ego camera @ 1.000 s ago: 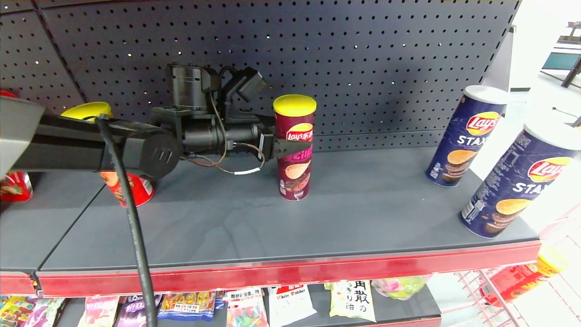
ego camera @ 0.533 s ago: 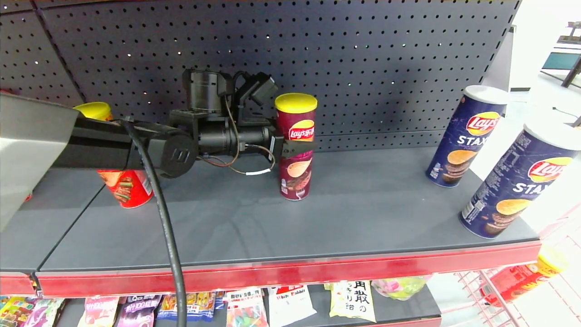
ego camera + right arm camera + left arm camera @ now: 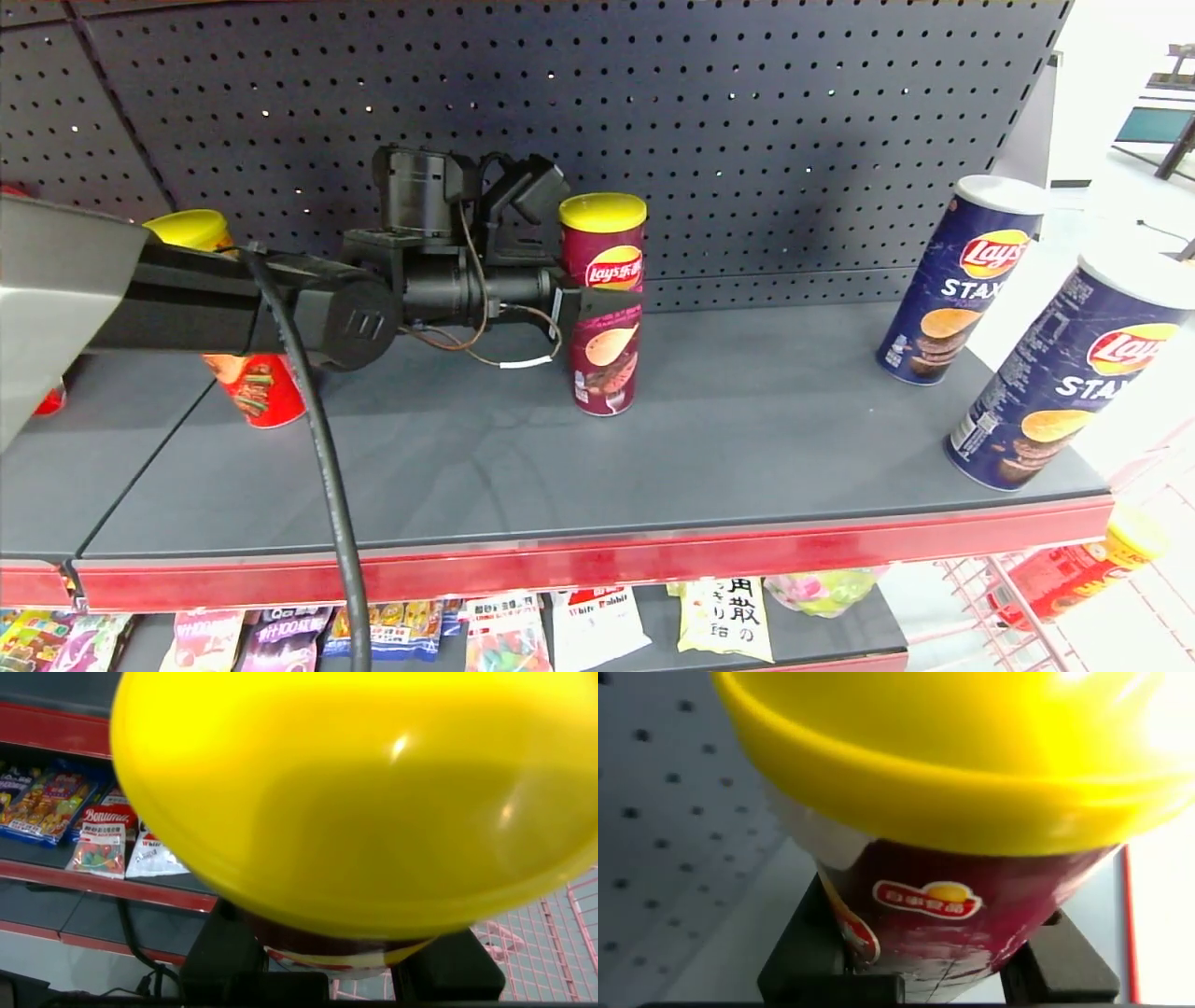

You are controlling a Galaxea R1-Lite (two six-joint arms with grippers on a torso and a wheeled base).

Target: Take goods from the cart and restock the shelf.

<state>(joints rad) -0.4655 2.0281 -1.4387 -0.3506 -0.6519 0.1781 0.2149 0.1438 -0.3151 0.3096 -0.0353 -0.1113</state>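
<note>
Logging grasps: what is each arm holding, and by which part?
Left gripper: maroon yellow-lidded cylindrical chip can, clamped mid-body. Right gripper: second yellow-lidded can, gripped below the lid.

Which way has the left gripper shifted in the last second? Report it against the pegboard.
Yes. The left gripper, shut on the maroon can, has edged to the robot's right along the pegboard, toward the blue cans.

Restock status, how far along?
On the shelf already: two blue cans, a red can. In hand: left gripper clamps the maroon can, seemingly set down; right gripper holds a yellow-lidded can. Remaining: release, shelve the right one, plus a red tube in the cart.
</note>
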